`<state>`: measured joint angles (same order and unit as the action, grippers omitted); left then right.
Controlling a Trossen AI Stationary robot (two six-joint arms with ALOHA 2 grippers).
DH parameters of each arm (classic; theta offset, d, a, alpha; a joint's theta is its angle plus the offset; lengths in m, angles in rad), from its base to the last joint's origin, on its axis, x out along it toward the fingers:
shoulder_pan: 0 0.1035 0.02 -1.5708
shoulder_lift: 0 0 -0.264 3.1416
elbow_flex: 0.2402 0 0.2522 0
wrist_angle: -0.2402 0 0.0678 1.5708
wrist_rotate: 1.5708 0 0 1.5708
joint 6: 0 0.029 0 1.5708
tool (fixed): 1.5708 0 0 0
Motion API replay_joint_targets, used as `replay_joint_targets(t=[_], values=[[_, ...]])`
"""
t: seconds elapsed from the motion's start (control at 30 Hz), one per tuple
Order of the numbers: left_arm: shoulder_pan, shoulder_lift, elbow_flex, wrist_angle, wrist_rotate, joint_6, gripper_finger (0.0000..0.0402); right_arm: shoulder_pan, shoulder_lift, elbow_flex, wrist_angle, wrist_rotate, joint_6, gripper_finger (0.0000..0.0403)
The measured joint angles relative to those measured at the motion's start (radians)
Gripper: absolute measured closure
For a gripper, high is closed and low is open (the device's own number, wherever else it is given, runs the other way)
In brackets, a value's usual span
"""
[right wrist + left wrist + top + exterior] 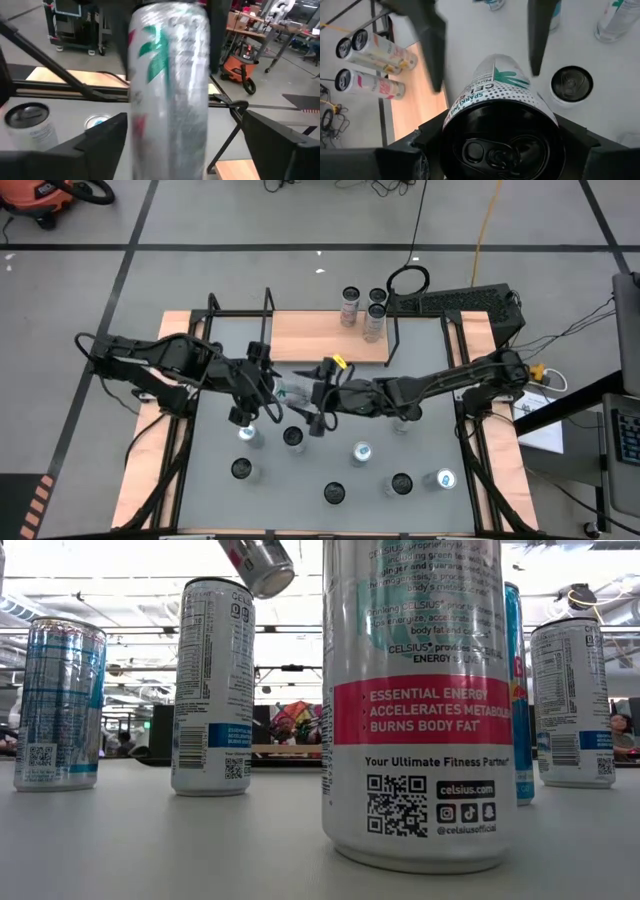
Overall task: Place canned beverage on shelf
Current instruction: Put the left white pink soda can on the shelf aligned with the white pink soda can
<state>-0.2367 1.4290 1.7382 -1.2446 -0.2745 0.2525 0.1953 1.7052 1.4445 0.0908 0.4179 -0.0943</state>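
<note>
The can hangs in the air over the middle of the grey tabletop, between my two arms, and its long axis is far from upright. Past my left wrist I look straight at its dark lid and pull tab, so the lid end faces back toward that wrist and the body, white with a green palm print, runs forward away from it. In the low view one tilted end of it shows high above the standing cans. My left gripper is closed on this can, a finger on either side of the lid end. My right gripper is at the other end of it; in my right wrist's view the can fills the gap between my two dark fingers, which stand spread apart on either side of it. I cannot tell whether they touch it.

The shelf, a light-wood board with a black rod frame, lies just beyond the can toward the table's far edge. Three cans stand together at its right end. More cans stand scattered on the near half of the tabletop, under and in front of my arms.
</note>
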Motion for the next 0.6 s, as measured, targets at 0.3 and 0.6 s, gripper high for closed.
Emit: replay_joint_targets(t=[0.3,0.6], values=[[0.0,0.04,0.0,0.009,-0.052,0.095,0.0146,-0.065,0.028,0.002,-0.031,-0.127,0.029,0.0078],[0.011,0.052,0.0,0.054,-0.059,0.092,0.0146,-0.111,0.034,0.002,-0.082,-0.277,0.045,0.015]])
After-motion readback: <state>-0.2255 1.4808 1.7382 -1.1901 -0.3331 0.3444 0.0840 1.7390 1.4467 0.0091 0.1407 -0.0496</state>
